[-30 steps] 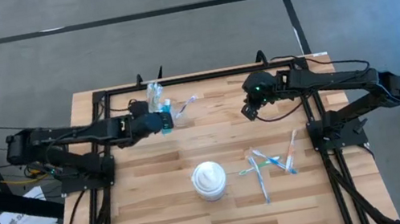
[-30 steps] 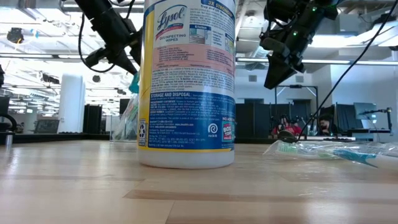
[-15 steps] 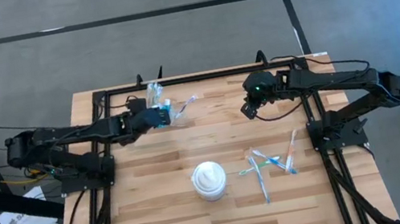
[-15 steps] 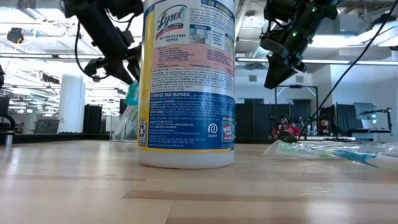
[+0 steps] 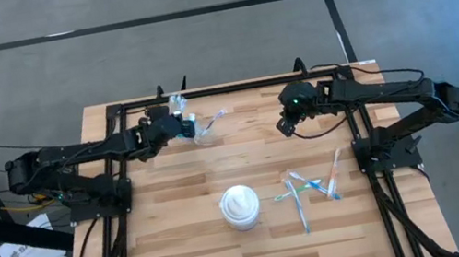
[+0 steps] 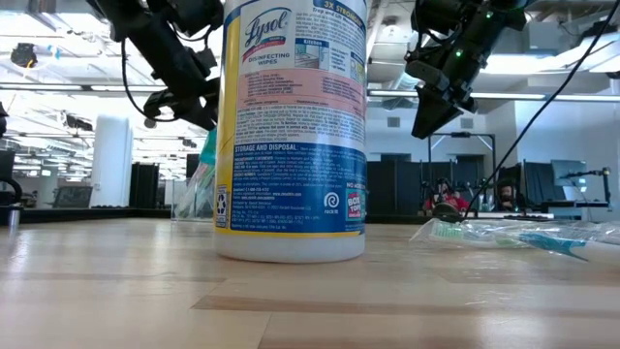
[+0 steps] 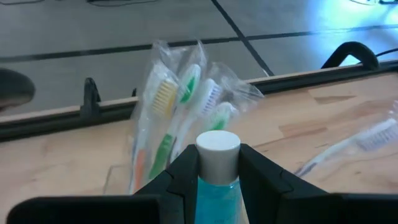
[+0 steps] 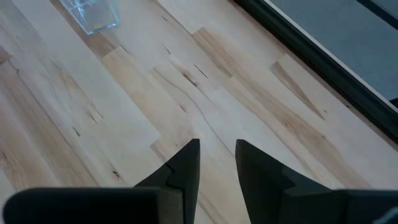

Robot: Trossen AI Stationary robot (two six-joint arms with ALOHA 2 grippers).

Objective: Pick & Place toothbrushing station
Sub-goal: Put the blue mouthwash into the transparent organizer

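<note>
My left gripper (image 5: pixel 185 126) hangs over the table's far left part, shut on a small teal tube (image 7: pixel 215 196) with a white cap (image 7: pixel 217 148). Just beyond it stands a clear cup (image 7: pixel 121 177) holding several wrapped toothbrushes (image 7: pixel 166 106) that lean upright in it. A second clear cup (image 8: pixel 93 15) stands nearby, and a single toothbrush (image 7: pixel 357 142) lies by it. Several loose toothbrushes (image 5: pixel 301 193) lie on the table's right half. My right gripper (image 5: pixel 285 127) hangs over the far right part, open, with only bare wood between its fingers (image 8: pixel 186 163). My left gripper pinches the tube's teal body just below the cap (image 7: pixel 214 182) between its two fingers. The tube stands across the fingers, with its cap up and its body hanging below them. The fingers slant down toward the far edge. The tube is lifted clear of the table (image 6: pixel 206 147).
A tall white tub of wipes (image 5: pixel 241 207) stands near the table's middle and fills the low view's foreground (image 6: pixel 291 126). A black metal frame (image 5: pixel 232 89) runs along the far edge and down both sides. Bare wood lies between the two grippers.
My left gripper has swung toward the table's far edge and the cup of toothbrushes, sinking a little and rolling about its own line. The teal tube has gone with it, still pinched and clear of the table.
</note>
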